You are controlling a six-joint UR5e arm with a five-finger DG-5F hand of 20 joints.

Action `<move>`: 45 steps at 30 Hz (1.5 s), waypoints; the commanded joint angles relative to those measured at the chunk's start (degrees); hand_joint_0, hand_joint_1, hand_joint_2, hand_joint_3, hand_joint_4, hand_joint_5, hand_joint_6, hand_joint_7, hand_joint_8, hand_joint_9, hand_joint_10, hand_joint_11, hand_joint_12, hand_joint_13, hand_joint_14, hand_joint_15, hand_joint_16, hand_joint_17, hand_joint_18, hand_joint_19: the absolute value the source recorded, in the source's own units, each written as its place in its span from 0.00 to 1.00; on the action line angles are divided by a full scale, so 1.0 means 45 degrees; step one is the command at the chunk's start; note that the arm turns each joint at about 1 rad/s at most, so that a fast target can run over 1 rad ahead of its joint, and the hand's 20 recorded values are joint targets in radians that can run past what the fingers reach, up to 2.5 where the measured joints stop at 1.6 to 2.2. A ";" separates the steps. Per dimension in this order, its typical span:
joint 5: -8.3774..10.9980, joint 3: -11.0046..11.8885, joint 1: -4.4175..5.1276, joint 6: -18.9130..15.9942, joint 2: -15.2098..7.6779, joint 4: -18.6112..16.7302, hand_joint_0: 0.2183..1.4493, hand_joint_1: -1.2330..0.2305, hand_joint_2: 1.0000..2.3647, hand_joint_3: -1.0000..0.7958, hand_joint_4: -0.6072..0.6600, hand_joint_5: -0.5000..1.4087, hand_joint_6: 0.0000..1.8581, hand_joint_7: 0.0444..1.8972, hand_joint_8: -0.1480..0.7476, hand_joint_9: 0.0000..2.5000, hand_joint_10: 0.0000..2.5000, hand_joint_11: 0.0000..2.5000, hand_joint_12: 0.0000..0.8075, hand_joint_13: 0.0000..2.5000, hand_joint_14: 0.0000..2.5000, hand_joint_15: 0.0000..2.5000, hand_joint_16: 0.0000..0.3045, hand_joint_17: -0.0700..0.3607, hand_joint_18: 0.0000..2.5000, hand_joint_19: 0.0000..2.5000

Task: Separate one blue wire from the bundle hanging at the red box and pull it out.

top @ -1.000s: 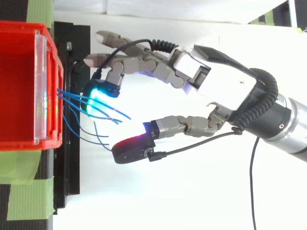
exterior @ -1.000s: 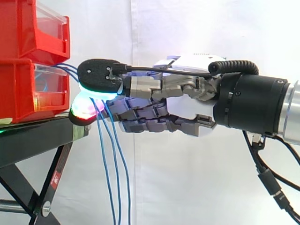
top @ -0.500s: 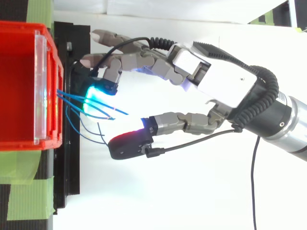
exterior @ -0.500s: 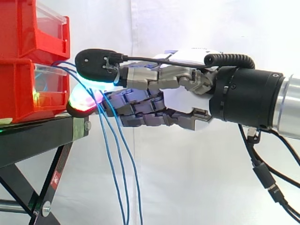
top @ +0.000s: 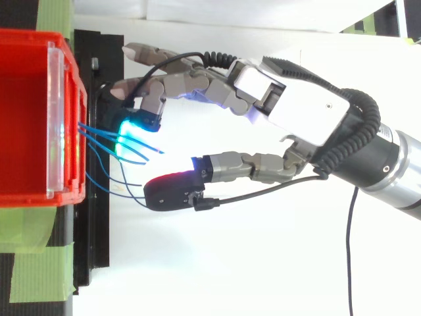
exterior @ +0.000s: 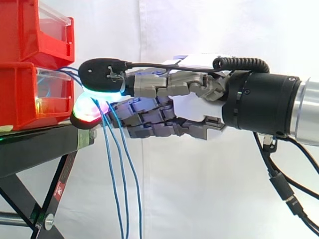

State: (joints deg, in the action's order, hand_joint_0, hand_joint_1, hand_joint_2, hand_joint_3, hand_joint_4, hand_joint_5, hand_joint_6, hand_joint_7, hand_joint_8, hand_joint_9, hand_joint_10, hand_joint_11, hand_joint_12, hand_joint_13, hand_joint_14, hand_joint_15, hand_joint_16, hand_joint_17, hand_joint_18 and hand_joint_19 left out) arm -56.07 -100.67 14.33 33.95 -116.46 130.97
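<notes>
At the front edge of the black metal stand (exterior: 40, 144), two red plastic bins are stacked, the lower red bin (exterior: 20, 94) carrying a clear front panel (exterior: 52, 89). Several thin blue wires (exterior: 123, 184) come out at this panel, arch forward past the stand's edge and hang down in a loose bundle before the white curtain (exterior: 209, 199).

The grey and white robot hand (exterior: 194, 107) reaches in level from the right, and its fingertips meet the bundle just in front of the bin. Seen from the side, a black-backed pad (exterior: 102, 74) with a cyan glow along its underside sits in front of the wires where they leave the panel. A lower pad glowing red and magenta (exterior: 87, 112) sits close to the stand's edge, and the wires drop just beside it, between the two pads.

From above, the wires (top: 99, 133) fan out from the panel (top: 55, 118) of the red bin (top: 26, 38) across the stand (top: 99, 217). A bent finger with a cyan and green pad (top: 135, 128) lies under the upper strands, touching them or just below them. The thumb's black pad (top: 172, 191) stands clearly apart from that finger, with two lower strands looping close to its tip. The other fingers stretch out nearly straight beyond the bundle towards the stand. So the hand (top: 302, 112) is partly open, its pads bracketing the wires with a gap between them and nothing clamped. No single strand stands apart from the rest. Strips of green tape (top: 33, 263) lie by the bin's near corner.
</notes>
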 commanded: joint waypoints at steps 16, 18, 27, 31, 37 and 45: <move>-0.0156 0.0242 0.0000 -0.0475 0.0059 0.0525 0.32 0.40 0.02 0.45 0.60 0.15 0.45 0.49 0.50 0.23 0.01 0.19 0.43 0.12 0.00 0.06 0.18 0.44 0.05 0.07; -0.0254 0.0242 0.0000 -0.0631 0.0039 0.0818 0.32 0.40 0.02 0.45 0.60 0.15 0.45 0.49 0.50 0.24 0.01 0.20 0.44 0.15 0.00 0.08 0.18 0.44 0.06 0.07; -0.0625 0.0437 0.0000 -0.0943 0.0274 0.1834 0.33 0.39 0.02 0.45 0.61 0.16 0.44 0.51 0.53 0.31 0.01 0.24 0.45 0.26 0.01 0.16 0.16 0.41 0.11 0.07; -0.0664 0.0535 -0.0020 -0.1022 0.0371 0.2479 0.33 0.39 0.02 0.44 0.61 0.16 0.44 0.51 0.54 0.32 0.01 0.25 0.46 0.32 0.01 0.21 0.15 0.40 0.12 0.08; -0.0664 0.0593 -0.0020 -0.1354 0.0469 0.2986 0.34 0.40 0.02 0.44 0.61 0.15 0.44 0.51 0.54 0.32 0.01 0.25 0.44 0.42 0.01 0.29 0.14 0.39 0.14 0.08; -0.0606 0.0593 -0.0020 -0.2193 0.0469 0.3006 0.34 0.40 0.02 0.43 0.62 0.15 0.44 0.50 0.55 0.31 0.01 0.22 0.52 0.45 0.01 0.16 0.12 0.36 0.15 0.04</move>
State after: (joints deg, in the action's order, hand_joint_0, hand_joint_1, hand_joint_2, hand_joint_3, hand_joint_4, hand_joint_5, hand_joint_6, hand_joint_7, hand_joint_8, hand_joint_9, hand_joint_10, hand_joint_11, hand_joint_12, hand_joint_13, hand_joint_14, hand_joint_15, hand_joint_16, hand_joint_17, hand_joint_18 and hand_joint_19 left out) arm -58.89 -98.01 14.24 26.43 -114.37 144.40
